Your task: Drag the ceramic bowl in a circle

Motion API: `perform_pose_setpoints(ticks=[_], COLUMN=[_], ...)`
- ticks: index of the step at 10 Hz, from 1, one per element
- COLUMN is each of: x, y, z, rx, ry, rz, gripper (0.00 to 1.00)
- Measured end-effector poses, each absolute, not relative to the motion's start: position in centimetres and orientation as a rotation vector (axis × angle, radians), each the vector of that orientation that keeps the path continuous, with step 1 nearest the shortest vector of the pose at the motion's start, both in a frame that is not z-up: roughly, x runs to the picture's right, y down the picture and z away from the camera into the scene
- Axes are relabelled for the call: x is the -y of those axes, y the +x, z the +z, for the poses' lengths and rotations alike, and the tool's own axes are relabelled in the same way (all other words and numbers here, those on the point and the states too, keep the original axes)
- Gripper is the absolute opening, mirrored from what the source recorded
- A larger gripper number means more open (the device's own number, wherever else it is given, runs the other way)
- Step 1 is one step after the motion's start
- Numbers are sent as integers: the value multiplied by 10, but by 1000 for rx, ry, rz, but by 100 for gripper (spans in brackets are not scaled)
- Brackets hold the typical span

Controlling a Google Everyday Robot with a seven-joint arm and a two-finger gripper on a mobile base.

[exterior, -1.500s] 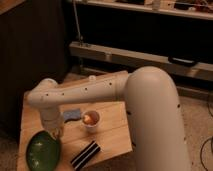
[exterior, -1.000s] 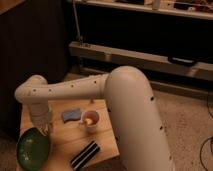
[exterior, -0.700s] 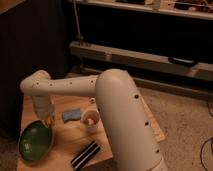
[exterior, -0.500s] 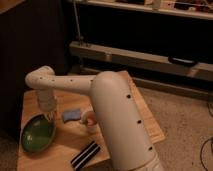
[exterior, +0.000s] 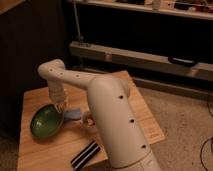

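Observation:
The ceramic bowl point(exterior: 46, 121) is a glossy green, shallow dish on the left part of the wooden table point(exterior: 45, 155). My gripper point(exterior: 60, 106) hangs from the white arm point(exterior: 75, 80) and comes down at the bowl's far right rim. Its tip meets the rim, and the contact itself is visible below the wrist. The arm's thick white forearm point(exterior: 117, 125) crosses the middle of the table toward the camera.
A blue object point(exterior: 72, 115) lies just right of the bowl. A small white cup point(exterior: 87, 120) sits beside it, partly behind the arm. A black striped object point(exterior: 85, 154) lies near the table's front edge. A dark cabinet and metal rails stand behind the table.
The bowl has been carried through the air from over the table's front-left corner back and to the right, toward the blue object. The gripper moved with it and the arm swung over the table.

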State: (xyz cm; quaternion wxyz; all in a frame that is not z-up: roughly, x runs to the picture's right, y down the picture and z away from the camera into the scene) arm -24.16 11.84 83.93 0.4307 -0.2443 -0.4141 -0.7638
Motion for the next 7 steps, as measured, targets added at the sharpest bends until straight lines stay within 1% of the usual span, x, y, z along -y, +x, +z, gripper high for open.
perform_pose_setpoints(ticks=[1, 4, 7], x=[-122, -135, -149], y=[-230, -208, -186], z=[841, 829, 803], rx=[1025, 999, 978], ry=[-627, -658, -655], rz=[-1908, -1944, -2021], gripper=[14, 14, 14])
